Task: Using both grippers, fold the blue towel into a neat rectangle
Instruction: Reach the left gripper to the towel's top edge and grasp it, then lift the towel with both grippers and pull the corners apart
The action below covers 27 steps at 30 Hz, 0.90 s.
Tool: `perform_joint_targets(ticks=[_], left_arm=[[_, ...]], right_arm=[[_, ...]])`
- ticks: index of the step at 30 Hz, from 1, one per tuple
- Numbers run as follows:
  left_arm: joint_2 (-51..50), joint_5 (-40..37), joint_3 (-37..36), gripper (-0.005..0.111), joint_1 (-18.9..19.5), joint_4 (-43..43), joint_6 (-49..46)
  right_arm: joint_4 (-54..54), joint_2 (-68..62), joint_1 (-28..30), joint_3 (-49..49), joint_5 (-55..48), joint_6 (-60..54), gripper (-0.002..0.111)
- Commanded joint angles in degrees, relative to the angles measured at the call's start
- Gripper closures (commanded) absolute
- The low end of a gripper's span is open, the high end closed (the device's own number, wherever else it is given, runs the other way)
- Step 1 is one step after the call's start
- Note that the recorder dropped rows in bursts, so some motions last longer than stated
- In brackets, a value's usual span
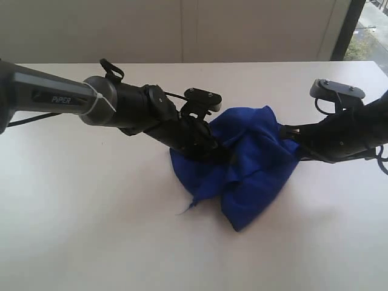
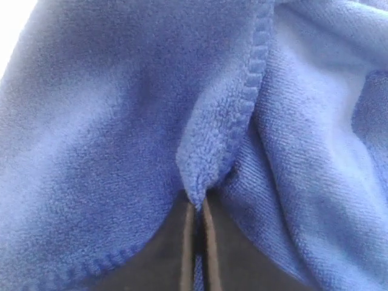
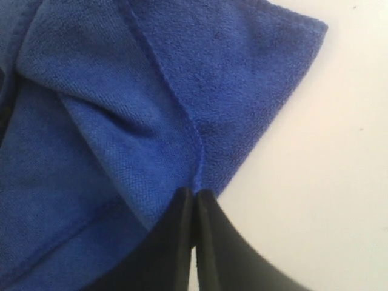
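Although both arms have hold of it, the blue towel (image 1: 251,170) lies bunched in a rumpled heap at the middle of the white worktop (image 1: 91,236), nowhere near a rectangle. The left end effector (image 2: 197,206) is closed on a raised fold beside the stitched hem (image 2: 254,66), with a tuft of pile pinched between its tips. The right end effector (image 3: 194,197) is closed too, its tips meeting on the towel's edge close to a free corner (image 3: 315,27) that is raised off the worktop. A loose thread (image 1: 182,210) trails from the near-left edge.

The step in hand looks like spreading the cloth before any fold. To do it well, I would draw the two grips apart evenly and low, so the fabric tensions without lifting into a sling. The left hold seems to sit on a mid-fold rather than a true corner, so pulling may leave a diagonal crease; regrasping at a corner may be needed. The pull should be slow, since microfibre drags on the worktop.
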<state>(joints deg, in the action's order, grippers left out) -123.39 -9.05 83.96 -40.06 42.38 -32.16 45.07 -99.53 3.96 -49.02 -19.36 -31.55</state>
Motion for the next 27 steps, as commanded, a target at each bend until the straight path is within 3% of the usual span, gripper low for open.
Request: perform_joint_targets(ticks=[1, 6, 13, 21, 27], left_arm=[[2.07, -0.86, 0.13, 0.107, -0.02, -0.83, -1.03], [6.13, -3.38, 0.13, 0.107, 0.95, -4.73, -1.03], [9.91, -16.45, 0.01, 0.107, 5.58, -4.84, 0.42], [18.52, -15.92, -5.45, 0.107, 6.2, -6.9, 1.27], [26.28, -14.56, -11.33, 0.107, 6.83, -17.63, 7.47]], right_arm=[[-0.31, -0.03, -0.08, 0.28, -0.42, -1.69, 0.108], [-1.02, 0.63, -0.08, 0.28, 0.15, -1.69, 0.108], [-3.34, 6.34, -0.08, 0.28, -1.23, -1.69, 0.108], [-7.9, 15.91, -0.08, 0.4, -3.73, -1.69, 0.108], [-12.0, 23.17, -0.08, 0.4, -9.73, -1.69, 0.108]])
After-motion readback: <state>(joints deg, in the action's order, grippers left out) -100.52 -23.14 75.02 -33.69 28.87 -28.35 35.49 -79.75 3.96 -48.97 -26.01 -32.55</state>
